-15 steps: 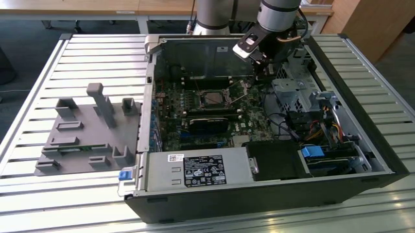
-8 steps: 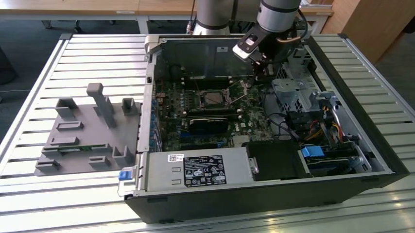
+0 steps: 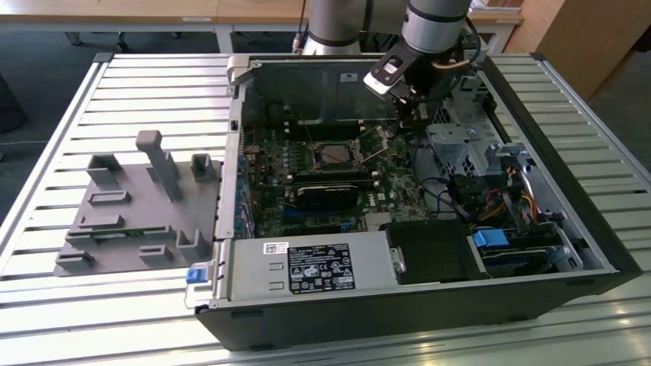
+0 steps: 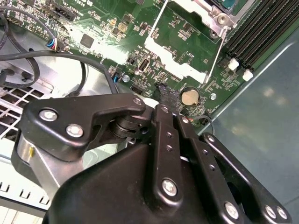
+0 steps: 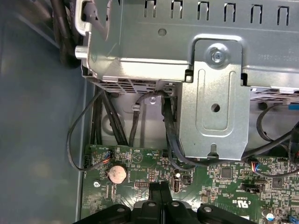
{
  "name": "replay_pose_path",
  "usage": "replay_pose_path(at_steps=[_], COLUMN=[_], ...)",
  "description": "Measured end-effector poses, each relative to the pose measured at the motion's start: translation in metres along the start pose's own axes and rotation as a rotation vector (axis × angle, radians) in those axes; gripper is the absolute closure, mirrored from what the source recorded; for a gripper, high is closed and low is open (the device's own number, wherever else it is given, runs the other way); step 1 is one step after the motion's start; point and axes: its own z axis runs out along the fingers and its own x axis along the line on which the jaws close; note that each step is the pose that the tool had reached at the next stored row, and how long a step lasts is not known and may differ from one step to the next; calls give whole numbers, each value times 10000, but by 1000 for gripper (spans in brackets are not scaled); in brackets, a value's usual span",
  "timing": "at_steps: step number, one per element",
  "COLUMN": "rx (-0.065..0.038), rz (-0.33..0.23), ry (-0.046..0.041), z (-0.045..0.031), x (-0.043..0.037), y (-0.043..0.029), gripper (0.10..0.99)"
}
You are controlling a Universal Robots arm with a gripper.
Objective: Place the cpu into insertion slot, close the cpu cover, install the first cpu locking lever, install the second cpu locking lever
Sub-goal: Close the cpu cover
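The gripper (image 5: pixel 160 189) has its fingertips pressed together with only a seam between them and nothing visible in them, poised just above the green board (image 4: pixel 177 51). Nearest its tips lies a coin battery (image 5: pixel 116 174). A little beyond the tips stands the raised cpu cover, its two thin sides joined by an end plate; it looks stiff, best taken at that plate. Further out from the gripper sits the insertion slot (image 3: pixel 314 155), with the cpu cover (image 4: pixel 212 10), a thin hinged plate, swung open toward the gripper. The dull square in the slot I take for the cpu (image 3: pixel 334 157), though I cannot be sure. It would be light, rigid and slick-topped, fragile underneath, and best held by opposite edges.
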Motion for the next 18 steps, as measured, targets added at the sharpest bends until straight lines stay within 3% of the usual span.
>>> replay_pose_path(at_steps=[11,18], rx=[0,0], rz=[-1,-1], ry=[-1,0], z=[58,65], x=[0,4], y=[-48,-145], gripper=[980,980])
